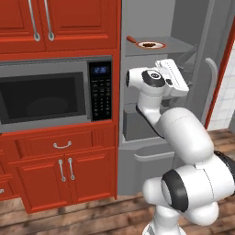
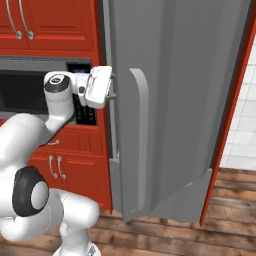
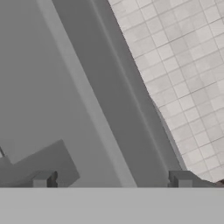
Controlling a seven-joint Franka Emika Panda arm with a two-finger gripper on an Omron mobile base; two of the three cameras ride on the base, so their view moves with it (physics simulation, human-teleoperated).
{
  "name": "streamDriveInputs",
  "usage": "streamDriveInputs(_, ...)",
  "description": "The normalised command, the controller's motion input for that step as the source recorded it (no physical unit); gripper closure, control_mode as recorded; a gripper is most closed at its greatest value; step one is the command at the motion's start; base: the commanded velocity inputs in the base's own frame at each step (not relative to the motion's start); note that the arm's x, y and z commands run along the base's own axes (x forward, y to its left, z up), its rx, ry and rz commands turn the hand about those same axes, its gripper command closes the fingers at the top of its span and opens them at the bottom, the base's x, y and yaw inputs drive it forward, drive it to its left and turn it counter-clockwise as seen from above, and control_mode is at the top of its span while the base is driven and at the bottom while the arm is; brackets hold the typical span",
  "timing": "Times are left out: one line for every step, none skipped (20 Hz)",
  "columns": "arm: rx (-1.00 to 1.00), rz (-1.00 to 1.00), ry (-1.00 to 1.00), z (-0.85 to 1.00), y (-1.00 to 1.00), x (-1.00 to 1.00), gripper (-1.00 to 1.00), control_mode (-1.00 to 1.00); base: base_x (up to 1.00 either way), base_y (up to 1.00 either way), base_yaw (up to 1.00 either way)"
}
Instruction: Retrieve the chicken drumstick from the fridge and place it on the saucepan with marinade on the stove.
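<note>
1. Your fridge [image 1: 151, 151] fills the right half of the left base view, a tall plain grey cabinet beside the red cupboards.
2. Its door [image 2: 185, 100] stands swung open; in the right base view it covers the middle and right of the frame, with the long grey handle [image 2: 142, 140] running down its face.
3. The red cupboards [image 1: 59, 170] take up the left of the left base view, above and below the microwave.
4. The microwave [image 1: 55, 94] sits at middle left of that view, black-fronted, with a lit keypad panel on its right side.
5. Your arm rises from the lower right of the left base view and reaches up into the fridge opening.
6. Your hand [image 3: 113, 180] is wide open and holds nothing; its two dark fingertips [image 3: 43, 179] stand well apart at the bottom of the hand view, facing grey fridge panels and a tiled wall [image 3: 188, 74] at upper right.
7. In the right base view the white hand body sits at upper left, just beside the fridge's front edge.
8. A white orange-rimmed pan [image 1: 158, 46] lies on the upper fridge shelf [image 1: 179, 46], near the top centre of the left base view.
9. The chicken drumstick [image 1: 148, 45] is the dark brown lump in that pan, above your hand and apart from it.
10. The short orange stick [image 1: 131, 40] at its left is the pan's handle.
</note>
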Motion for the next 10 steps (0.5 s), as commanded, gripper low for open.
streamDriveInputs(0.0, 0.0, 0.0, 0.0, -0.44, -0.28, -1.0, -1.0, 0.0, 0.0, 0.0)
streamDriveInputs(0.0, 0.0, 0.0, 0.0, -0.44, -0.3, -1.0, -1.0, 0.0, 0.0, 0.0)
streamDriveInputs(0.0, 0.0, 0.0, 0.0, -0.45, -0.31, -1.0, -1.0, 0.0, 0.0, 0.0)
streamDriveInputs(0.0, 0.0, 0.0, 0.0, -0.46, -0.33, -1.0, -1.0, 0.0, 0.0, 0.0)
streamDriveInputs(0.0, 0.0, 0.0, 0.0, -0.46, -0.37, -1.0, -1.0, 0.0, 0.0, 0.0)
streamDriveInputs(0.0, 0.0, 0.0, 0.0, -0.48, -0.37, -1.0, -1.0, 0.0, 0.0, 0.0)
streamDriveInputs(0.0, 0.0, 0.0, 0.0, -0.48, -0.36, -1.0, -1.0, 0.0, 0.0, 0.0)
streamDriveInputs(0.0, 0.0, 0.0, 0.0, -0.48, -0.37, -1.0, -1.0, 0.0, 0.0, 0.0)
streamDriveInputs(0.0, 0.0, 0.0, 0.0, -0.48, -0.37, -1.0, -1.0, 0.0, 0.0, 0.0)
streamDriveInputs(0.0, 0.0, 0.0, 0.0, -0.47, -0.37, -1.0, -1.0, 0.0, 0.0, 0.0)
